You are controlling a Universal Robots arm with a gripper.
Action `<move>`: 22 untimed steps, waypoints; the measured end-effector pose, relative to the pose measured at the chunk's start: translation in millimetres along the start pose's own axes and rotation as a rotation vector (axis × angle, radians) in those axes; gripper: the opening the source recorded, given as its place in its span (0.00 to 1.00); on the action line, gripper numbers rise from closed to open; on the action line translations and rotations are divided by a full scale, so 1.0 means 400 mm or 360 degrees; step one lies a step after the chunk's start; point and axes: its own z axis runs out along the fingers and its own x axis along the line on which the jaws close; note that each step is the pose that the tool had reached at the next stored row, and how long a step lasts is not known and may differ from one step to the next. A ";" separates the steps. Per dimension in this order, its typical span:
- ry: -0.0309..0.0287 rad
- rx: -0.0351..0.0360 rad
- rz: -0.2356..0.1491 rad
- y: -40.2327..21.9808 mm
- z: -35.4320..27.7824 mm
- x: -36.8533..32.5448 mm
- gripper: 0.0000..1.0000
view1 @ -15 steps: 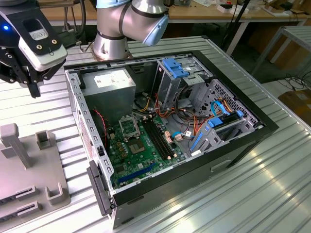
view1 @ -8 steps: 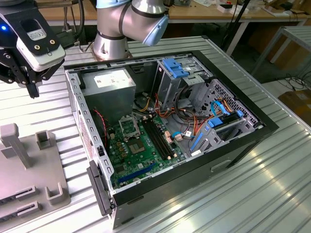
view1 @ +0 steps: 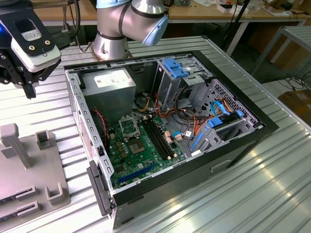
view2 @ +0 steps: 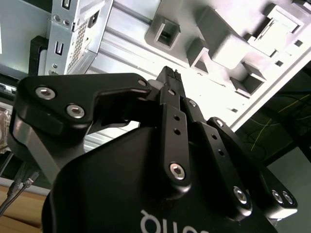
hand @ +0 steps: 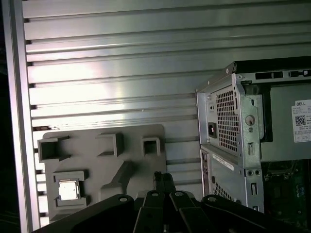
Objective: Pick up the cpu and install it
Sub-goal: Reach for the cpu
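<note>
- Cpu (hand: 68, 190) flat, silver-grey metal top facing up, seen in the first wrist view.
- Square in outline, so no long axis to name; edges square with the walls of its pocket (hand: 68, 175) and with the edges of the grey fixture plate (hand: 92, 167).
- Seated in an edge pocket of that plate, on the side farthest from the open computer case (hand: 233, 126); plate flat on the ribbed metal table (hand: 121, 73), just beside the case.
- Gripper (hand: 164, 180) raised above the plate, not touching it, fingertips over the part of the plate nearer the case.
- Cpu well apart from the fingertips, off to the side away from the case, a raised grey post between.
- Fingers pressed together at the tips in both wrist views, nothing between them (view2: 170, 74).
- In the exterior view, gripper (view1: 29, 90) at the exterior view's left, above the table and outside the case, fingers pointing downward.
- Framed socket (view1: 127, 127) on the green motherboard (view1: 141, 155) inside the case, near the grey power-supply box (view1: 112, 83), well apart from the gripper.
</note>
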 end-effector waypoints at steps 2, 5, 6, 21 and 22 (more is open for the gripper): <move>0.00001 0.0000 0.0000 -0.002 0.001 0.009 0.11; 0.00002 0.0000 0.0000 -0.004 0.002 0.017 0.11; 0.00004 0.0000 0.0000 -0.005 0.002 0.021 0.11; 0.00045 0.0000 0.0000 -0.008 0.007 0.032 0.11; 0.00045 0.0000 0.0000 -0.008 0.007 0.033 0.11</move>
